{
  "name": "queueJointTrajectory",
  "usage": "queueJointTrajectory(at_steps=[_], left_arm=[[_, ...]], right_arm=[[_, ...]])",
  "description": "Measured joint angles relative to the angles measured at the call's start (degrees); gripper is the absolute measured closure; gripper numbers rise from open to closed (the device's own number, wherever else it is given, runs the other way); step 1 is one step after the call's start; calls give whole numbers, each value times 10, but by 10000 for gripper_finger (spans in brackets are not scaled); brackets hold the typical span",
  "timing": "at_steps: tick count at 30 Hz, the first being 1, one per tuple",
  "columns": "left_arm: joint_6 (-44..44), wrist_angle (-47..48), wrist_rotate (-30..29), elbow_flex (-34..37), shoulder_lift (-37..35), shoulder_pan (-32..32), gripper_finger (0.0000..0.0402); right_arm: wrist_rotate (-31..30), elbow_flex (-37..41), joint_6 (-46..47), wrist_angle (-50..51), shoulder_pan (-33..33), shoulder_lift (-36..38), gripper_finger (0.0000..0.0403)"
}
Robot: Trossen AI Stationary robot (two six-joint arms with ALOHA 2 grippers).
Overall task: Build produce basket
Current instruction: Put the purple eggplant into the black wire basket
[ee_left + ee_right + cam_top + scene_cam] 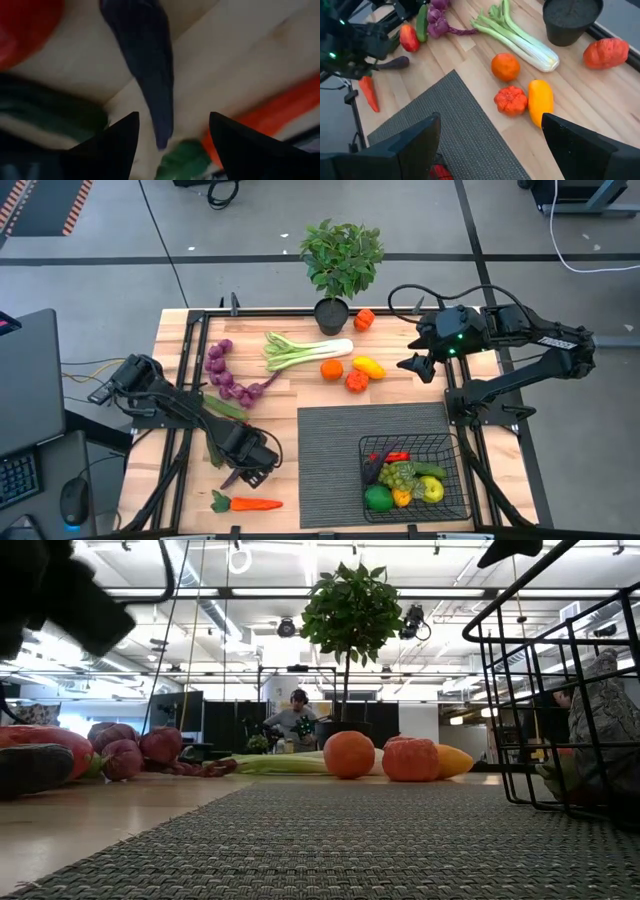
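Left gripper (250, 470) low over the near-left tabletop (290, 395), jaws part open and straddling the thin end of a purple eggplant (147, 65) without closing on it; green carrot top (182, 157) just past the fingertips (117, 142) in the left wrist view. Orange carrot (252, 503) flat on the wood just nearer than that gripper, leaf end pointing left. Red pepper (408, 37) and green cucumber (422, 22) side by side a little farther back, close to the left arm.

Right gripper (418, 366) raised above the far-right part of the tabletop, jaws open wide, nothing between them.

Black wire basket (452, 448) on the near-right corner of the ribbed grey mat (330, 450), already holding green grapes (402, 475), a lime (378, 498), a green apple (431, 488) and a red piece at the back.

Still loose along the far side: purple onions (228, 377) at left, leek (305, 350) angled toward the potted plant (340, 265), then an orange (331, 369), a yellow pepper (369, 366) and a ribbed orange-red piece (356, 381) clustered just beyond the mat, and a red-orange piece (364, 319) right of the pot.

Person seated far back in the room, seen in the low view (298, 718).
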State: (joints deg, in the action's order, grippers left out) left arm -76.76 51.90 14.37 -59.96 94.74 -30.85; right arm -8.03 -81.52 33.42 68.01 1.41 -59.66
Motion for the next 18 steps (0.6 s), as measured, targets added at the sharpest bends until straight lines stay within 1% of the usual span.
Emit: queueJointTrajectory(at_steps=[6,8,11,14,18], left_arm=[[-36,-121,-17,86,0,-3,153],[-36,-139,-19,105,0,-1,153],[-34,-141,-22,117,-2,0,160],[-1,-138,-30,112,-2,0,183],[61,-141,-80,77,1,1,241]], right_arm=[[-8,0,47,0,0,-4,54],[-10,0,70,0,0,-8,54],[-10,0,104,0,-2,-19,54],[-10,0,121,0,-9,-32,54],[-10,0,143,10,-22,-53,54]])
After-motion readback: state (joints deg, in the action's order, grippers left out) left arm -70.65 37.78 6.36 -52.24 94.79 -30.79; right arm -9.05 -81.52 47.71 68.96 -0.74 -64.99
